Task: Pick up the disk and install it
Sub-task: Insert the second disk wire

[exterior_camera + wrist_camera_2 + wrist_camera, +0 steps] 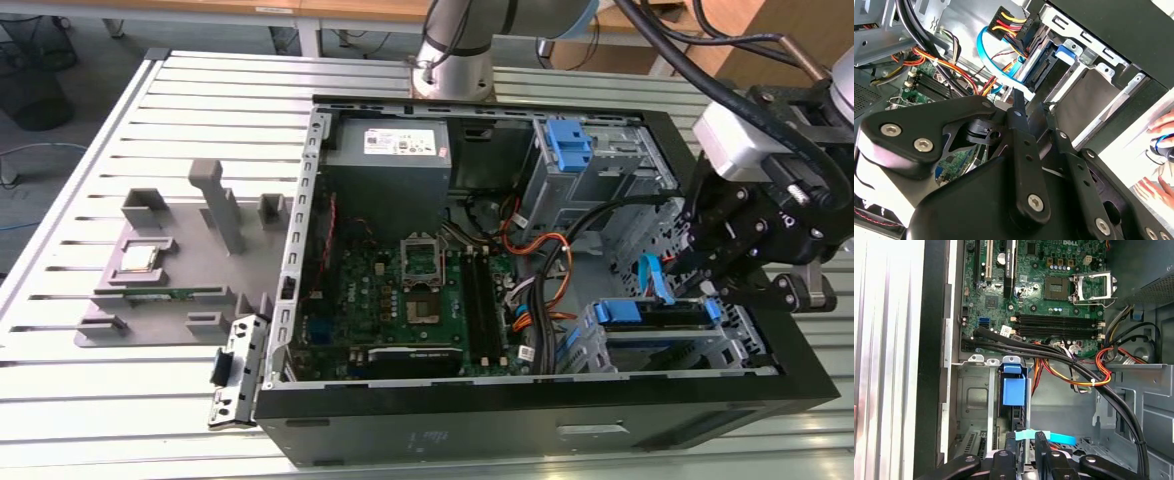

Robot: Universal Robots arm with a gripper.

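The disk [650,312], silver with a blue carrier frame, lies in the drive cage at the front corner of the open computer case, on the exterior view's right. The first wrist view has its blue carrier tab [1014,390] edge on, and its blue end [1066,52] sits inside the metal cage in the second wrist view. My gripper [727,288] hangs just above the cage, at the disk's end nearest the case wall. In the wrist views my gripper [1026,102] [1024,452] points down at the disk's connector end, close to a light blue data cable [988,55].
Black, orange and yellow cable bundles [554,262] cross between the motherboard [400,290] and the cage. A grey power-supply box [390,150] and a second blue bracket [567,145] are at the case's far end. A grey fixture [180,265] lies on the slatted table. A person's hand [1160,145] rests outside the case.
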